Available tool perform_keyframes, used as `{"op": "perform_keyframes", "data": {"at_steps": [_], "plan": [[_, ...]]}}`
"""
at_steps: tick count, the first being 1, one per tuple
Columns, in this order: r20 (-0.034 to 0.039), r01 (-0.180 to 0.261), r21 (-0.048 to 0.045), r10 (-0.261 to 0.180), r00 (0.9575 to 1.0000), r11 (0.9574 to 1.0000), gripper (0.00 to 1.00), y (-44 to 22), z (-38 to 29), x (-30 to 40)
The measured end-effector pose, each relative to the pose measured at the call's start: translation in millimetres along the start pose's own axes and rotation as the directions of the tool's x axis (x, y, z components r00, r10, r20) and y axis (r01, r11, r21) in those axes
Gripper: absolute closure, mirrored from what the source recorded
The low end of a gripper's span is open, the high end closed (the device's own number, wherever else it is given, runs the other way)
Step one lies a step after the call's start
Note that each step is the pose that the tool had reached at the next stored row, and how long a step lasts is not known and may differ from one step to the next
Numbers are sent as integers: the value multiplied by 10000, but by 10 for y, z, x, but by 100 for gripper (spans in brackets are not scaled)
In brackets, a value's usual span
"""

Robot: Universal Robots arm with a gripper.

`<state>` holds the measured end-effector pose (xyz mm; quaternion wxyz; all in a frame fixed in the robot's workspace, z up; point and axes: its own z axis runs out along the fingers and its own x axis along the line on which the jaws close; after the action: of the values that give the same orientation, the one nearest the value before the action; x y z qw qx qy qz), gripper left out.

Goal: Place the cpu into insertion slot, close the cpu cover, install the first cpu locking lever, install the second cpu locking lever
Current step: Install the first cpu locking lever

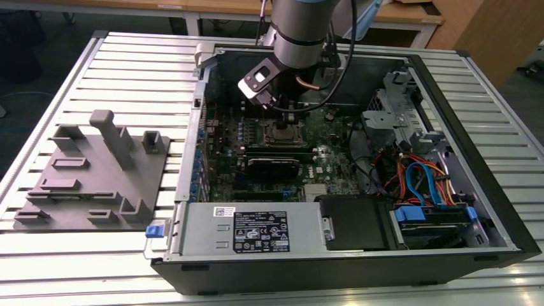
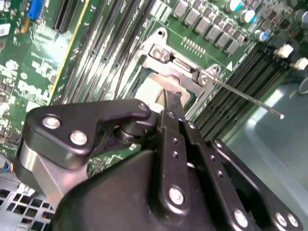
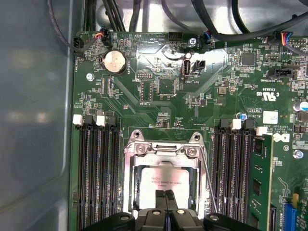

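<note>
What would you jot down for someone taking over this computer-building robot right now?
Gripper: shut, tips down at the cpu, nothing visibly held.
The cpu lies in the insertion slot, with the cpu cover down around it.
Done: cpu placed; cover looks closed.
Left: a locking lever juts out free, not latched.

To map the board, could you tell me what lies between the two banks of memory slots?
In the first wrist view, the insertion slot with the cpu in it, and the shut gripper over the cpu.
</note>
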<state>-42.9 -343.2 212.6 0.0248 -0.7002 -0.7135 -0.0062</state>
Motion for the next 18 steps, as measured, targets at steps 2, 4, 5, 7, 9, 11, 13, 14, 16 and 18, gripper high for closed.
{"op": "perform_keyframes", "data": {"at_steps": [2,4,5,7,9,11,13,14,16,18], "plan": [[-1,1,-2,-1,10000,10000,90,1,-6,1],[0,0,-1,0,10000,10000,90,0,-13,1],[1,1,-1,-1,10000,10000,90,0,-18,1],[-1,0,-2,0,10000,10000,90,0,-24,2],[0,0,-2,0,10000,10000,90,0,-27,2],[2,0,-1,0,10000,10000,90,-1,-39,2],[0,0,-2,0,10000,10000,90,-1,-54,3],[1,0,-3,0,10000,10000,90,-1,-59,3],[-1,0,-5,0,10000,10000,90,-1,-66,4],[2,0,-3,0,10000,10000,90,-2,-74,4]]}}
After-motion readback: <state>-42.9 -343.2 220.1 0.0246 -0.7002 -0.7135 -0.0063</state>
